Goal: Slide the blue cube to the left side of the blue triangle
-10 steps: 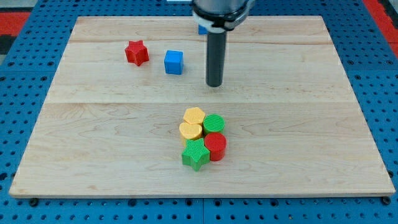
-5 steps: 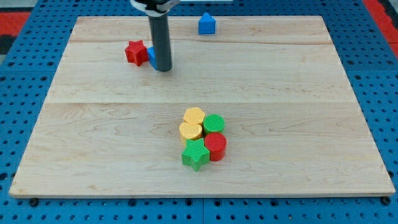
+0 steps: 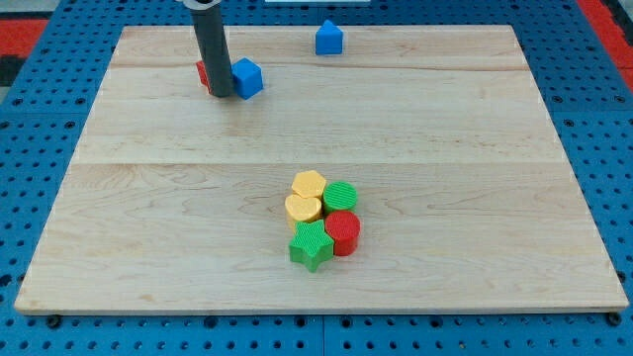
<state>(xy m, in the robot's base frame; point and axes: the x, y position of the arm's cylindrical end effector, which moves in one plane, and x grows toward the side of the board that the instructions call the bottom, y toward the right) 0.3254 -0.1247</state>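
- A pale wooden board [image 3: 148,198] of several planks lies on a blue pegboard bench [image 3: 40,148], with red pegboard showing at the view's top corners.
- My rod comes down from the view's top, left of centre, and my tip [image 3: 221,95] rests on the board. It is a bare rod with nothing to open or close, and it holds nothing.
- The blue cube [image 3: 246,77] sits just to the view's right of my tip, touching the rod or nearly so, turned corner-on.
- A red block [image 3: 202,73] peeks out on the view's left side of the rod, mostly hidden; I cannot tell its shape.
- The blue triangle [image 3: 329,38] stands near the board's top edge, well apart from the cube, toward the view's right.
- Below centre is a tight cluster: yellow hexagon [image 3: 309,184], yellow heart [image 3: 303,208], green cylinder [image 3: 340,195], red cylinder [image 3: 343,231] and green star [image 3: 312,244].
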